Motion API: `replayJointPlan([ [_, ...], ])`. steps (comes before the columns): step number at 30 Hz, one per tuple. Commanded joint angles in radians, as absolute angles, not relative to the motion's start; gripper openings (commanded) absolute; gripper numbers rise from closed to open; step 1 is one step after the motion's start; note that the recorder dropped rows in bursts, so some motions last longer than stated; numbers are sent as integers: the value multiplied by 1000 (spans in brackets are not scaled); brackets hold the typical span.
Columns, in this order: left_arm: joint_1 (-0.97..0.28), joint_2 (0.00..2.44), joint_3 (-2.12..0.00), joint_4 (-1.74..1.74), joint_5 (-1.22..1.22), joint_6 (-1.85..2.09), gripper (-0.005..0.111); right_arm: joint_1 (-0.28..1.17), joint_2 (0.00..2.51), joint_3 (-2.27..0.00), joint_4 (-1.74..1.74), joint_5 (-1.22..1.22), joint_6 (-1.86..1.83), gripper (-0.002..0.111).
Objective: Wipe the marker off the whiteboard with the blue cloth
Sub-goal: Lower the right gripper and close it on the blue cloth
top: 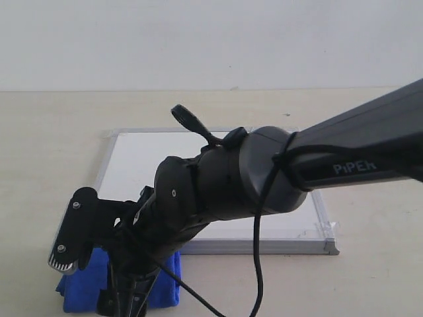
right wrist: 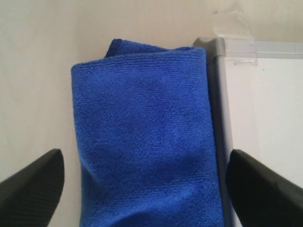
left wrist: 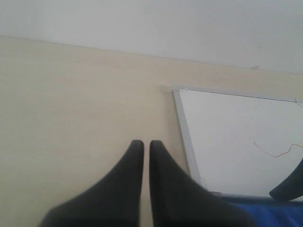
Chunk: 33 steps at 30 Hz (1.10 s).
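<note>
Tabletop carries the whiteboard, which lies flat with a taped corner. Cloth, royal blue and folded, lies against the whiteboard's frame at that corner, between the right claw's wide-spread fingers. Only the left wrist view shows the marker, a thin red squiggle on the whiteboard, and the left claw, nearly closed and empty.

A: The blue cloth?
B: Soft microfibre, fine woven texture, matt.
A: The whiteboard?
B: Smooth white face; silver metal frame; clear glossy tape at the corner.
A: The table?
B: Pale, matt, faint wood-like grain.
</note>
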State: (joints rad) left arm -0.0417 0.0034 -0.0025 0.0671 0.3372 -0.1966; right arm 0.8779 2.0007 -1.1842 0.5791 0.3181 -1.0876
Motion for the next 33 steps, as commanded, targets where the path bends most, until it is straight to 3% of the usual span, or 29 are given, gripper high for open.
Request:
replayJointPlan([
  [1,-40,0,0,64,330,-202,4,877,1997,-1178,578,333,-1094,84],
  [33,-40,0,0,64,330,-202,4,906,2048,-1180,559,270,-1116,84],
])
